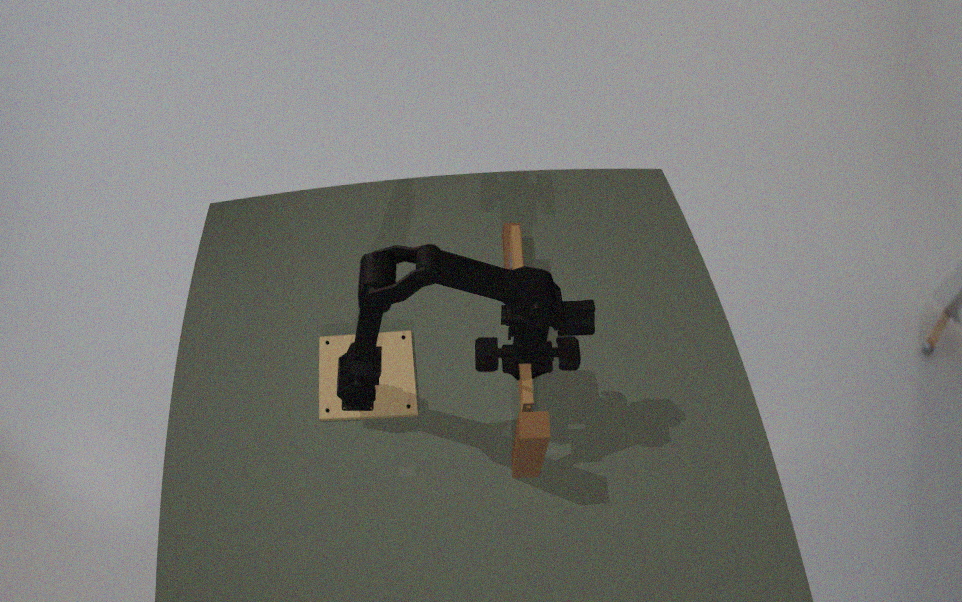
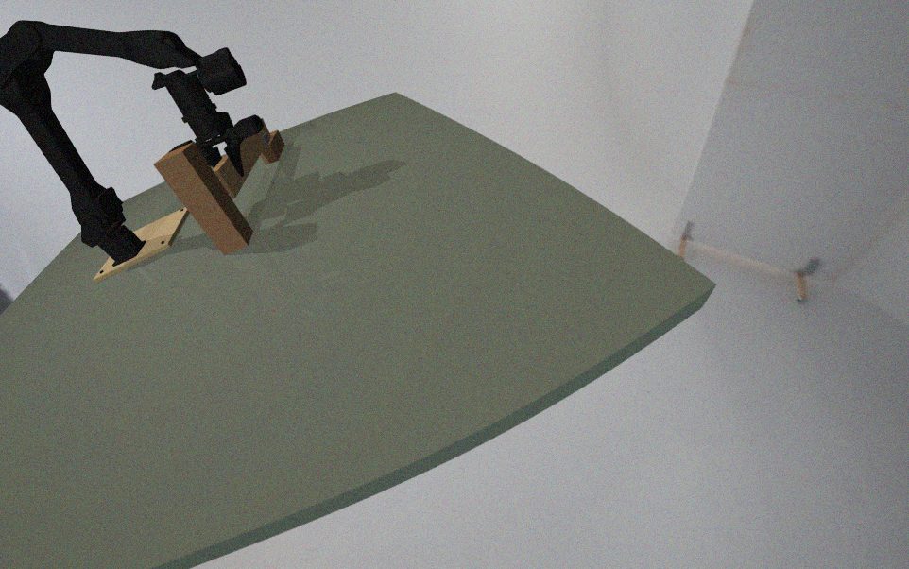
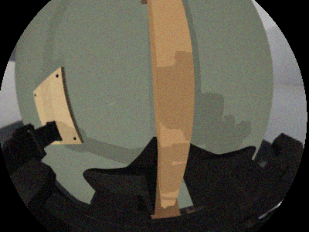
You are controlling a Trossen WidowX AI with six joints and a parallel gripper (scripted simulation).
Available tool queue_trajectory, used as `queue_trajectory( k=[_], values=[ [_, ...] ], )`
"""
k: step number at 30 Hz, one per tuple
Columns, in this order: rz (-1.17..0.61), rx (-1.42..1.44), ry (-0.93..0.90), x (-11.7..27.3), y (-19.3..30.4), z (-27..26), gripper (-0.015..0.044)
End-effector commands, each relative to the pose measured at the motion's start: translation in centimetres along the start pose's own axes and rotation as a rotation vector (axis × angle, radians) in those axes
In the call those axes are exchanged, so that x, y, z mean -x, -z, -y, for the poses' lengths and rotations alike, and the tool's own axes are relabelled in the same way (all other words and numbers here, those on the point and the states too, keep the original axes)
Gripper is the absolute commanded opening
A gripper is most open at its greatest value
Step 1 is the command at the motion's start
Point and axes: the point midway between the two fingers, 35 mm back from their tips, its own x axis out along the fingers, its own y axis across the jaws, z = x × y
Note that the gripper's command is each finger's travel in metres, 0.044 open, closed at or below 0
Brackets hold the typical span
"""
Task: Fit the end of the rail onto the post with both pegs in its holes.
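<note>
The long wooden rail (image 1: 525, 379) (image 2: 249, 155) (image 3: 174, 85) is between the fingers of my gripper (image 1: 526, 365) (image 2: 230, 163) (image 3: 164, 139), which is shut on it close to its near end. That end is raised off the table, in front of the upright wooden post (image 1: 530, 454) (image 2: 204, 198). In the top view a narrow dark gap with a small bit of peg shows between rail end and post. How far the pegs are in the holes is hidden. The footboard block (image 2: 274, 147) stands at the far end. Whether the rail sits in its bracket or is exactly level cannot be told.
The arm's pale base plate (image 1: 395, 362) (image 2: 157, 231) (image 3: 52, 104) lies on the green table (image 1: 283, 511) (image 2: 402, 335) (image 3: 108, 77), to the left of the rail in the top view. The arm reaches across above the rail. Shadows of the arm fall over the table and rail.
</note>
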Motion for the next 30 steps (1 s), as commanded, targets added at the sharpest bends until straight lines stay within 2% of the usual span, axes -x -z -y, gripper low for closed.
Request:
queue_trajectory(
  k=[1,30],
  values=[
    [0.002,-0.001,0.007,0.1,-0.04,0.06,0.0],
    [0.002,-0.001,0.007,0.26,0.8,0.03,0.0]
  ],
)
